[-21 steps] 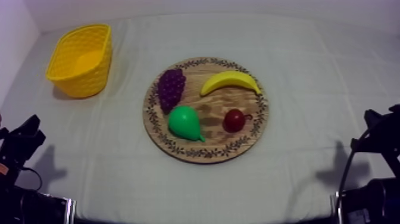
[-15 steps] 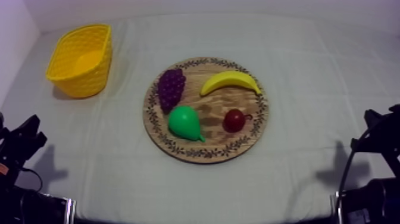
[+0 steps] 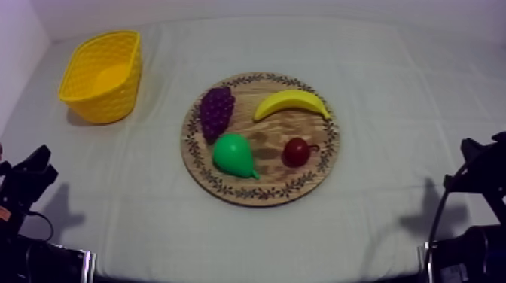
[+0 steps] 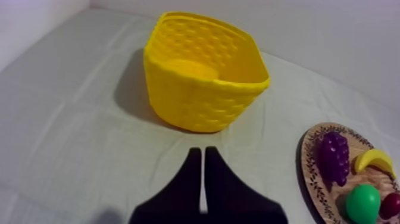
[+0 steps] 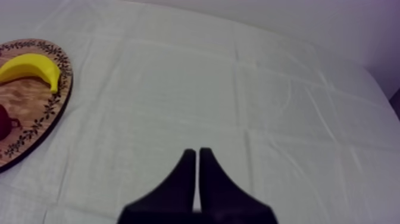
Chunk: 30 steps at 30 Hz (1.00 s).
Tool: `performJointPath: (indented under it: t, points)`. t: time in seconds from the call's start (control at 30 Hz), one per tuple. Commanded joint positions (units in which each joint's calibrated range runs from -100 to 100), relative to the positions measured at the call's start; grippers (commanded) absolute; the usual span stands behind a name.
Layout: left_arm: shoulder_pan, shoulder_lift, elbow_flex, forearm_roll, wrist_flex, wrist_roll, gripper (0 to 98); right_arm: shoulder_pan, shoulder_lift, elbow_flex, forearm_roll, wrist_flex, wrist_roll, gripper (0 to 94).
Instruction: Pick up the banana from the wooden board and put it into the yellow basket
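Holding the left gripper (image 4: 199,152) well above the near left edge of the table (image 3: 150,226), fingers pressed together on nothing, pointing toward the basket (image 4: 205,89). Parking the right gripper (image 5: 196,152) the same way at the near right edge, closed into an empty wedge over bare table, beside the board (image 5: 56,101). Leaving the banana (image 3: 290,101) lying untouched on the far right part of the board, ends curving toward the near side, just behind the small red fruit (image 3: 296,152), with the grapes (image 3: 216,113) to its left and the pear (image 3: 233,156) nearer, touching none of them. Seeing the basket standing upright and apparently empty at the far left, well apart from the board. Judging the likeliest troubles: descending with fingers not opened and shoving the banana instead of straddling it; pinching near a tapered end and probably losing the smooth, curved skin mid-carry; reaching in from the left and brushing the grapes or pear out of place; nudging the small red fruit, round enough to go rolling off the board; releasing too close to the basket's rim, or bumping its seemingly light wall and tipping it.
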Motion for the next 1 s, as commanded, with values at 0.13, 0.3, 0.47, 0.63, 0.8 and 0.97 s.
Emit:
performJointPath:
  t: [0.13,0.3,0.47,0.63,0.8,0.97]
  points:
    - [0.01,-0.03,0.04,-0.03,-0.05,0.23,0.4,0.00,-0.02,-0.03,0.01,-0.02,-0.01,0.3]
    - [0.98,0.79,0.43,-0.55,-3.24,-0.24,0.5,0.00,-0.02,-0.03,0.01,-0.02,-0.01,0.3]
    - [1.94,7.78,-3.42,-0.93,-10.86,-2.71,0.3,0.00,-0.02,-0.03,0.01,-0.02,-0.01,0.3]
    - [2.89,19.22,-14.38,-1.03,-14.27,-5.98,0.2,0.00,-0.02,-0.03,0.01,-0.02,-0.01,0.3]
    - [5.32,30.45,-27.21,-1.05,-15.97,-9.87,0.2,0.00,-0.02,-0.03,0.01,-0.02,-0.01,0.3]
    - [9.47,41.83,-38.57,-1.05,-16.33,-13.89,0.2,0.00,-0.02,-0.03,0.01,-0.02,-0.01,0.3]
